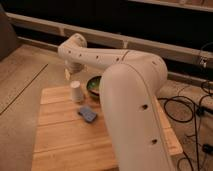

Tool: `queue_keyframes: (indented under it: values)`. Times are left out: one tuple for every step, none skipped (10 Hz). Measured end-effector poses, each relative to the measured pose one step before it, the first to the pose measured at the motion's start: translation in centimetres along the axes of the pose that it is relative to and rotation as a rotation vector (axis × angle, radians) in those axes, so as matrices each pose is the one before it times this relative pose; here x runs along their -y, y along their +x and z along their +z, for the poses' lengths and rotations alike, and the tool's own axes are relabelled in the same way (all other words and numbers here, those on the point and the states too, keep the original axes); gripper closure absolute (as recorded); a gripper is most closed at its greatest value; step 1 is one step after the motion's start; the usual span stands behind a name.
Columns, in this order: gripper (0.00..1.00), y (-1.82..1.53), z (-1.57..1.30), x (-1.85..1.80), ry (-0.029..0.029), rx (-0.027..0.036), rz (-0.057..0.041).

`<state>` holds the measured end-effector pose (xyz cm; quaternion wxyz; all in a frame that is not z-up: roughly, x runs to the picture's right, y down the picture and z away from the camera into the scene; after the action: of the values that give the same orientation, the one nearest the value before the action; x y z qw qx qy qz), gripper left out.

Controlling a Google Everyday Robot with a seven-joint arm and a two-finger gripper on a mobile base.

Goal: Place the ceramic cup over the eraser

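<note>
The white ceramic cup [75, 91] stands upright on the wooden table [60, 142] near its far left side. The eraser is hidden behind my big white arm [130, 100]. My gripper [67, 73] hangs from the wrist just above and to the left of the cup, apart from it.
A dark green bowl [93, 84] sits right of the cup, partly covered by the arm. A flat blue pad [87, 113] lies in front of the cup. Black cables [192, 107] lie on the floor at right. A dark wall with rails runs behind.
</note>
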<state>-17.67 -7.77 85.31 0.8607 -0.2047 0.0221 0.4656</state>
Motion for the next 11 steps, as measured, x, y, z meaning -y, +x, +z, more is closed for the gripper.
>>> queue_keyframes:
  values:
    - [0.35,-0.128,0.925,-0.497,-0.02082,-0.01627,-0.01118]
    - [0.35,0.065,0.739,-0.148,-0.01044,-0.01668,-0.00597]
    - [0.35,0.33,0.871,0.059,-0.00551,-0.02658,-0.00665]
    - [0.35,0.358,0.655,0.357,0.00319,-0.02268,-0.00467]
    - [0.35,0.46,0.668,0.231,-0.00118,-0.02497,-0.00064]
    - [0.35,0.612,0.973,0.016,-0.00479,-0.03313,-0.00054]
    - [0.35,0.379,0.702,-0.138,-0.00648,-0.02009,0.00114]
    - [0.35,0.218,0.785,-0.192,-0.01193,-0.01574,0.0066]
    - [0.35,0.056,0.872,-0.361,-0.01951,-0.01245,0.00724]
    - [0.35,-0.112,0.744,-0.471,-0.01914,-0.00784,0.00087]
    - [0.35,-0.34,0.692,-0.711,-0.02087,-0.00452,-0.00368]
